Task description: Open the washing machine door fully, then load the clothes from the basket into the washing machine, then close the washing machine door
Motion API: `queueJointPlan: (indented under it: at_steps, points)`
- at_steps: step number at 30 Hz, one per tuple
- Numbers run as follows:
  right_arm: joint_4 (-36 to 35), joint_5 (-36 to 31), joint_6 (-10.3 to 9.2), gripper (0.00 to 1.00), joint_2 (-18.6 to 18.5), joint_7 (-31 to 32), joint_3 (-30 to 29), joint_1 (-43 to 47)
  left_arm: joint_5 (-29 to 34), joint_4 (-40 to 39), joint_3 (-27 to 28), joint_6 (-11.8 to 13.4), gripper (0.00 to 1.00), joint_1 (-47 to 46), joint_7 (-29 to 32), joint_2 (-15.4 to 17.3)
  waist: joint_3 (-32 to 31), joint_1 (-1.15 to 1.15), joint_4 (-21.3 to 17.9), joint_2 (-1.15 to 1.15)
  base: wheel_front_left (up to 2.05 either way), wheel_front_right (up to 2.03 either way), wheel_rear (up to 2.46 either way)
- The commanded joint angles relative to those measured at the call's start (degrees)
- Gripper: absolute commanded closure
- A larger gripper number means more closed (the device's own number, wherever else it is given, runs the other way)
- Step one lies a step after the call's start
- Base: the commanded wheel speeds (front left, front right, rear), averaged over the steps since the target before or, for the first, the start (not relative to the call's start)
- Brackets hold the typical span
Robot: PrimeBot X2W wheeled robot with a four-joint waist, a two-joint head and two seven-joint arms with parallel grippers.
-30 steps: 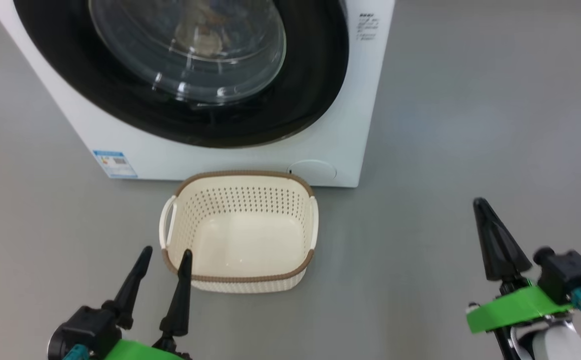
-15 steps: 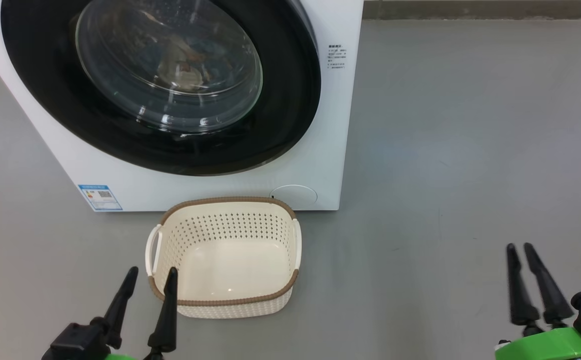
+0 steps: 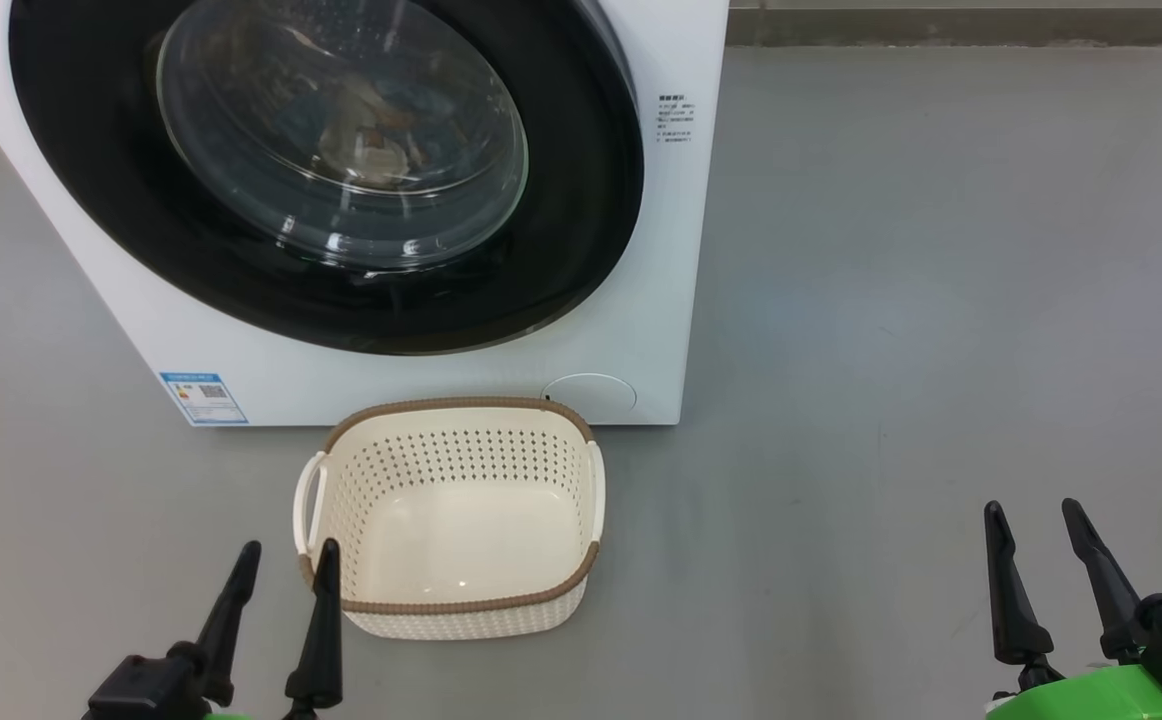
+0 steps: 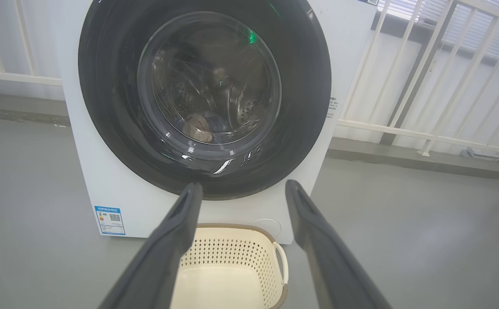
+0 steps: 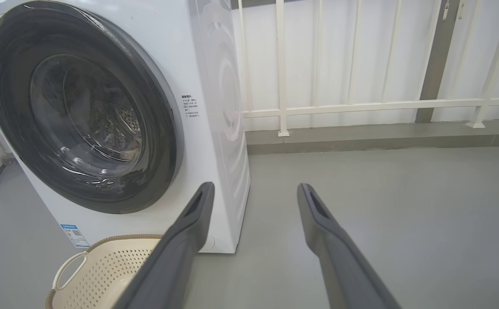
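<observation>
Grey, smooth floor (image 3: 941, 300) runs across the room to a white barred railing (image 5: 361, 105) at the back.

Largest item: a big white boxy front-loading washing machine (image 3: 669, 250), standing on the floor at upper left in the head view. Its door (image 3: 581, 230), a large round panel with a wide glossy black rim and a bulging clear glass bowl (image 3: 341, 130) at the centre, lies shut, flush against the front. Behind the glass, low in the perforated steel drum (image 4: 249, 111), rest the clothes (image 4: 202, 128): a crumpled heap of tan and blue fabric, its print too dim to read.

Just before the machine, near its front but apart from it, sits a small rectangular cream plastic basket (image 3: 461, 622) with perforated sides, a brown woven-look rim and two white side handles. Its smooth inner bottom is in plain sight.

Left gripper (image 3: 290, 547): two long dark fingers spread apart, at the basket's near-left corner. One finger crosses the rim in the head view; whether it touches cannot be told.

Right gripper (image 3: 1031, 507): fingers likewise parted, hovering over the floor well to the basket's right.

Smallest marks: a blue label sticker (image 3: 203, 397) at the machine's lower-left front and a round white flap (image 3: 589, 395) at lower right.
</observation>
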Motion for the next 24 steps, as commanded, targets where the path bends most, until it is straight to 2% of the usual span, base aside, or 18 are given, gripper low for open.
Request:
queueJointPlan:
  at_steps: [1,24]
  points:
    - [-1.3,-0.38,-0.34,0.0,-0.46,-0.11,1.67,-0.99,0.66,-1.31,1.85,-0.14,0.0,-0.96,-0.36,0.3,0.0,0.0,0.05,0.0,0.0,0.0,0.0]
    - [-0.33,-0.19,-0.34,0.0,-0.46,-0.11,2.05,-1.11,0.52,-0.39,1.61,-0.14,0.0,-1.03,-0.36,0.4,-0.6,0.0,0.29,0.0,0.0,0.0,0.0]
